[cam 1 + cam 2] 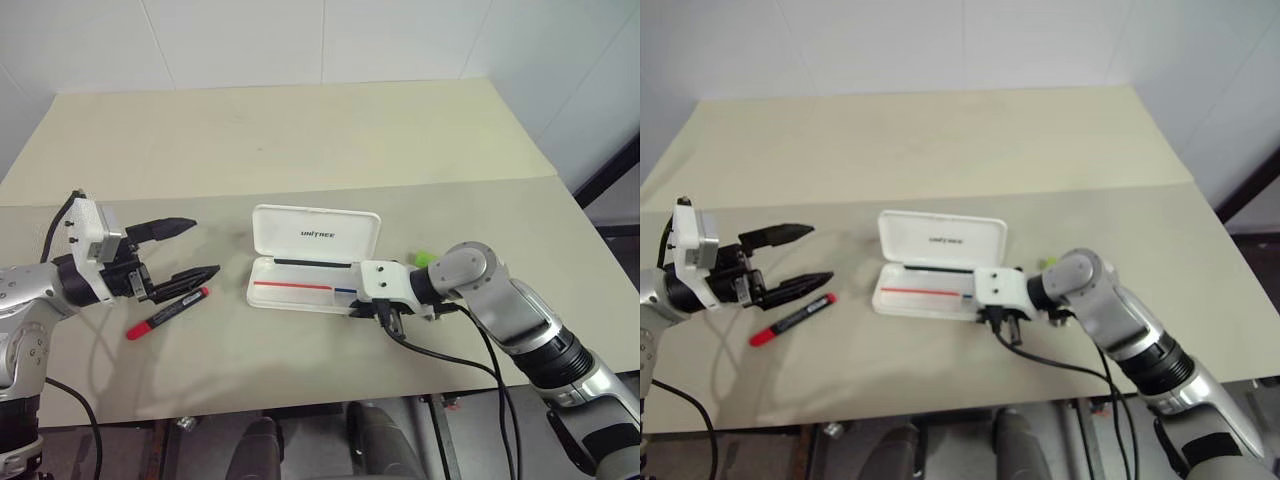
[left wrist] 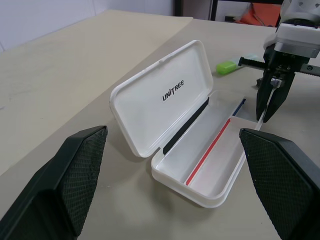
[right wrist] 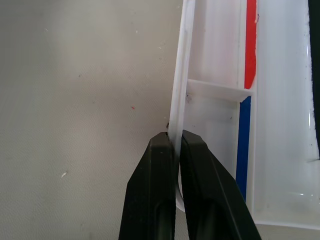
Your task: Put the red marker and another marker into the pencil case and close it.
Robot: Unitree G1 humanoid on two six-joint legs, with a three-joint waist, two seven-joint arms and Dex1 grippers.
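The white pencil case point(image 1: 300, 293) lies open at the table's middle, its "UNITREE" lid point(image 2: 165, 95) standing up behind the tray. My right gripper point(image 3: 175, 137) is shut on the tray's near rim at its right end, pointing down and to the left. The red marker point(image 1: 168, 312) lies flat on the table left of the case. My left gripper point(image 1: 205, 246) hangs open and level just above the marker's black end, aimed at the case, with nothing between its fingers. The green marker point(image 2: 227, 66) lies behind my right wrist, partly hidden in the head views.
The case sits on a beige table point(image 1: 300, 150) with wide bare room behind it. The table's front edge point(image 1: 300, 400) runs well on the near side of both grippers. A black cable point(image 1: 450, 358) trails from my right wrist across the front of the table.
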